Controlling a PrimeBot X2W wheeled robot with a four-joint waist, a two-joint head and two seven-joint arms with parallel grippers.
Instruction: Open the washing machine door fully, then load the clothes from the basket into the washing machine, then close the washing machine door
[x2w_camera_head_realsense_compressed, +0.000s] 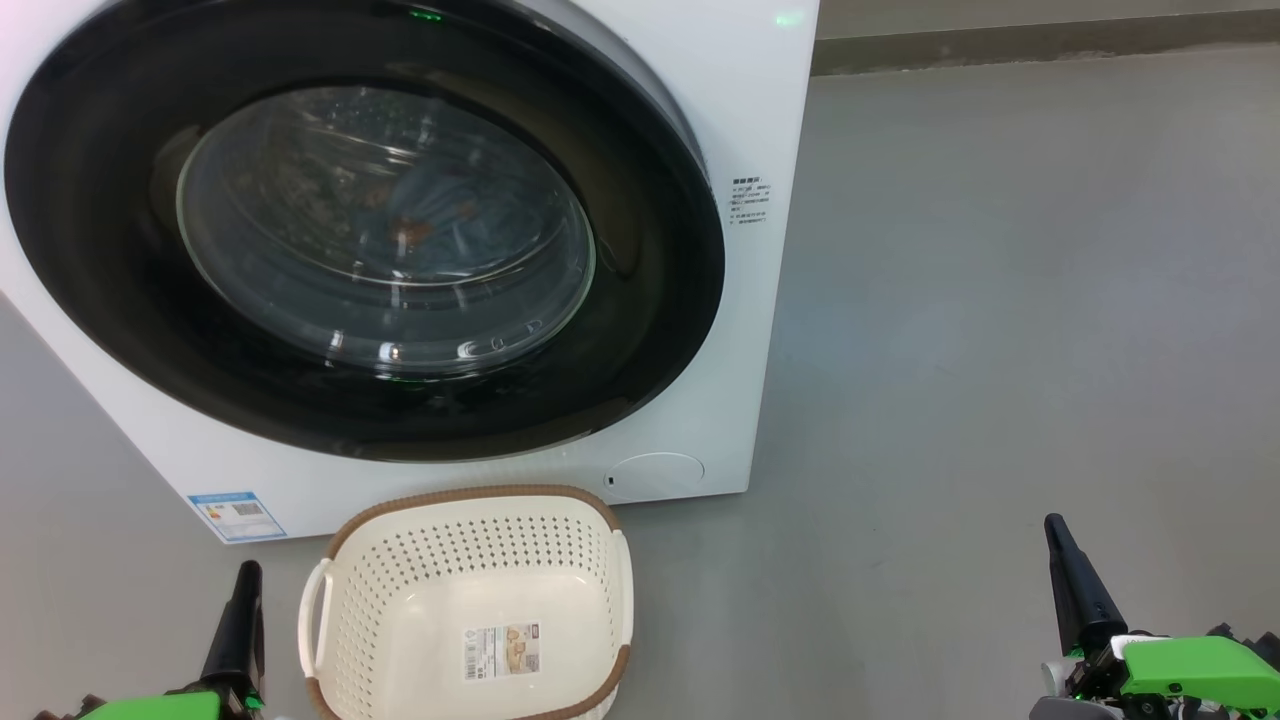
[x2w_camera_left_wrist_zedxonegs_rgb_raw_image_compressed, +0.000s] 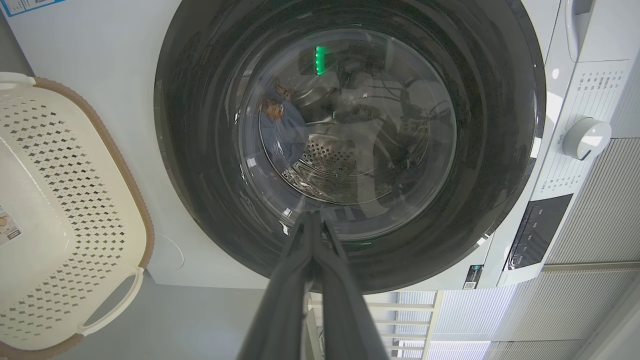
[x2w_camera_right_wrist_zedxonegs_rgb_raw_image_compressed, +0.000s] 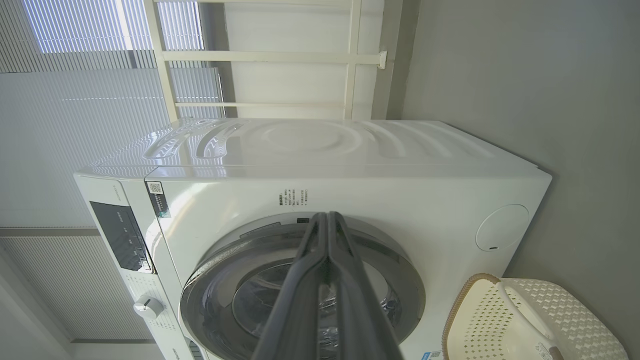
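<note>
The white washing machine (x2w_camera_head_realsense_compressed: 730, 120) fills the upper left of the head view, and its round black-rimmed door (x2w_camera_head_realsense_compressed: 640, 330) lies flush against the front. Through the glass, blue clothes (x2w_camera_head_realsense_compressed: 440, 225) with orange-brown prints lie in the steel drum; the left wrist view shows the clothes (x2w_camera_left_wrist_zedxonegs_rgb_raw_image_compressed: 282, 125) too. The cream basket (x2w_camera_head_realsense_compressed: 470, 560) stands on the floor just before the machine, holding nothing but its paper label. My left gripper (x2w_camera_head_realsense_compressed: 245, 572) is shut at the basket's left. My right gripper (x2w_camera_head_realsense_compressed: 1055, 525) is shut, far right over bare floor. Each wrist view shows fingertips pressed together.
Grey floor (x2w_camera_head_realsense_compressed: 1000, 300) stretches to the right of the machine, with a wall base (x2w_camera_head_realsense_compressed: 1040, 45) at the back. A blue sticker (x2w_camera_head_realsense_compressed: 235, 515) sits low on the machine's front. The control panel and a white dial (x2w_camera_left_wrist_zedxonegs_rgb_raw_image_compressed: 585, 137) appear in the left wrist view.
</note>
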